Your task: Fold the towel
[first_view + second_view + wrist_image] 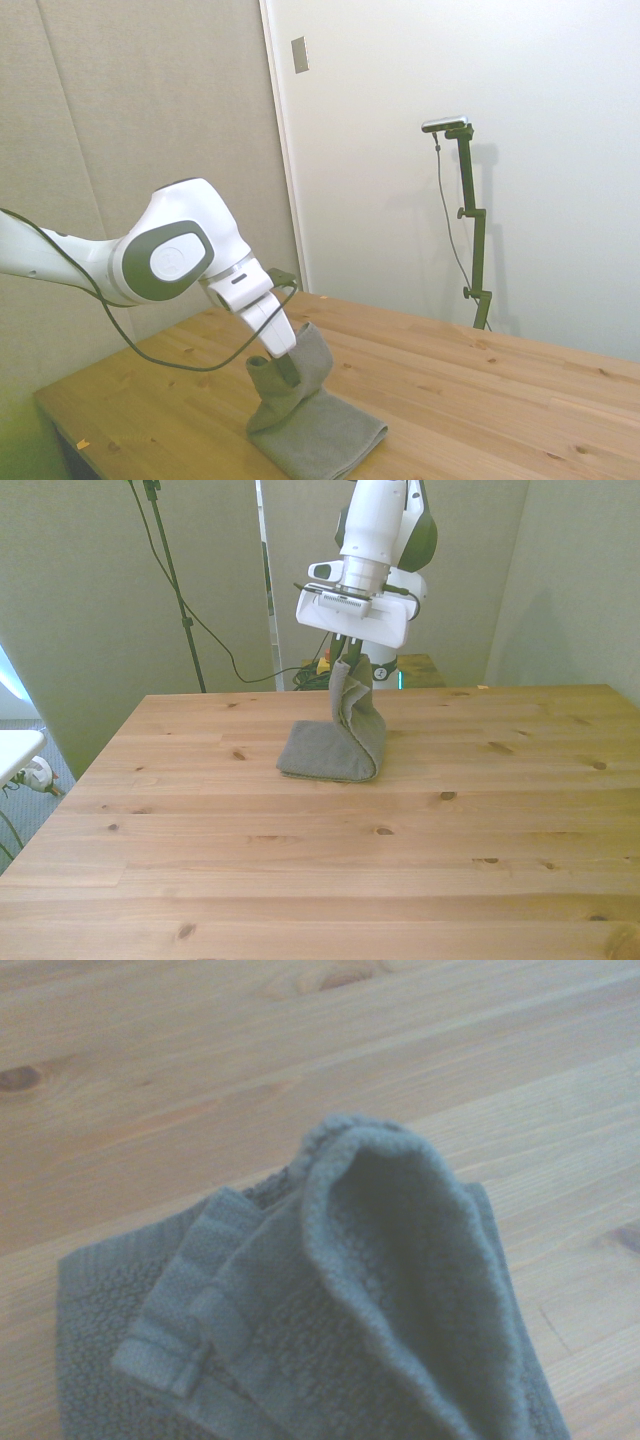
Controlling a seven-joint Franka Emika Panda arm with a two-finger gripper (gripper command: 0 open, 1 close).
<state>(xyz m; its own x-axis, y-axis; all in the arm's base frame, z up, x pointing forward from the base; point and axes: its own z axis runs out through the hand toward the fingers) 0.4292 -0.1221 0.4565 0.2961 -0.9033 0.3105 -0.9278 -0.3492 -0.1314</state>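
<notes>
Gripping the towel by its top edge, my gripper has its fingers closed on the grey terry cloth, raised above the wooden table. Front view: the pinched part rises in a narrow peak up to my fingertips, with folds running down its right side in the front view, while the lower part lies flat on the table and spreads toward the front view's left. So the cloth is part lifted, part resting, in a rough triangle shape. Position on the table: near the far edge in the front view, roughly at mid width, well apart from the near edge and from both side edges. Side view: my white arm comes in low from the left, wrist angled down, and the towel hangs from the fingers, then flattens out toward the near table edge on that side. A black cable loops down from the arm toward the tabletop. Wrist view: the towel shows a rounded, bulging fold standing up toward the camera, with a thick banded hem doubled over beside it and bare planks beyond. Terry texture is visible but soft in focus there. Behind the table, plain wall panels.
</notes>
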